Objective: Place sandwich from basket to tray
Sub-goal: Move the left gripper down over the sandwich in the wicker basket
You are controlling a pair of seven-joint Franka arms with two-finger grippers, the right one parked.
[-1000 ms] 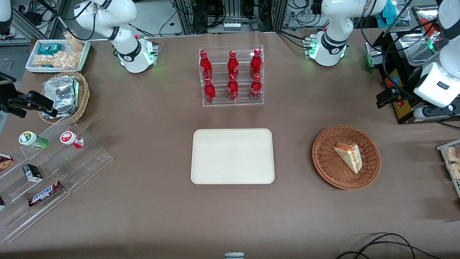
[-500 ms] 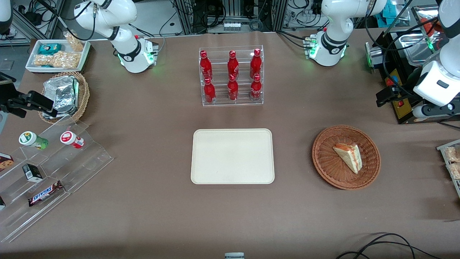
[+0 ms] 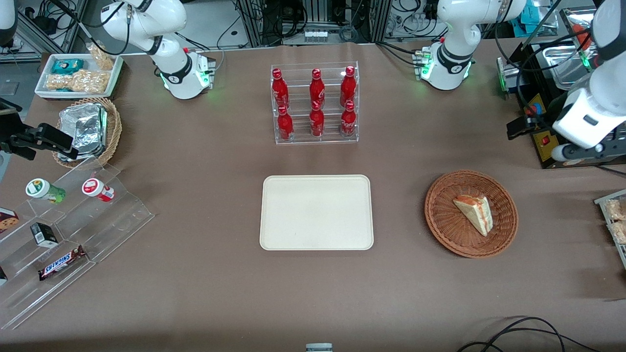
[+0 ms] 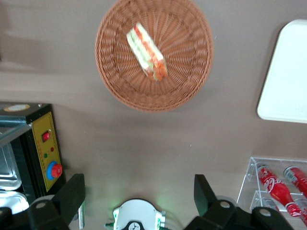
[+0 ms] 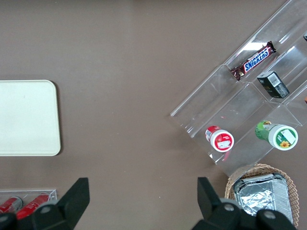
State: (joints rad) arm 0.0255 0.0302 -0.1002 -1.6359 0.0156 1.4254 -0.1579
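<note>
Front view: the sandwich (image 3: 474, 213) is seen lying in the round reddish-brown basket (image 3: 442, 221), toward the working arm's end of the table, its red-orange edge turned up. The cream tray (image 3: 316, 212) lies flat at the table's middle, well apart from the basket, with nothing on it. A clear rack of red bottles (image 3: 315, 102) is set farther from the front camera than the tray. The left arm's white wrist is seen above the table edge near a black control box (image 3: 540, 132), higher than the basket and farther from the front camera, and the dark fingers themselves are made out there.

In the left wrist view the gripper (image 4: 139, 196) is shown with its two dark fingers (image 4: 72, 194) held wide apart and nothing between them, well above the table. The basket (image 4: 120, 81) and the sandwich (image 4: 146, 51) are seen whole from above, with green and red filling layers along the cut edge, a detail less plain from the front. A corner of the tray (image 4: 288, 81) and the box's red button (image 4: 56, 169) are also caught.

The right wrist view alone gives a close look at the stepped clear stand (image 5: 249, 105), where a Snickers bar (image 5: 253, 60) and two small round tubs are laid, and at a tan basket with a foil bundle (image 5: 263, 194).
</note>
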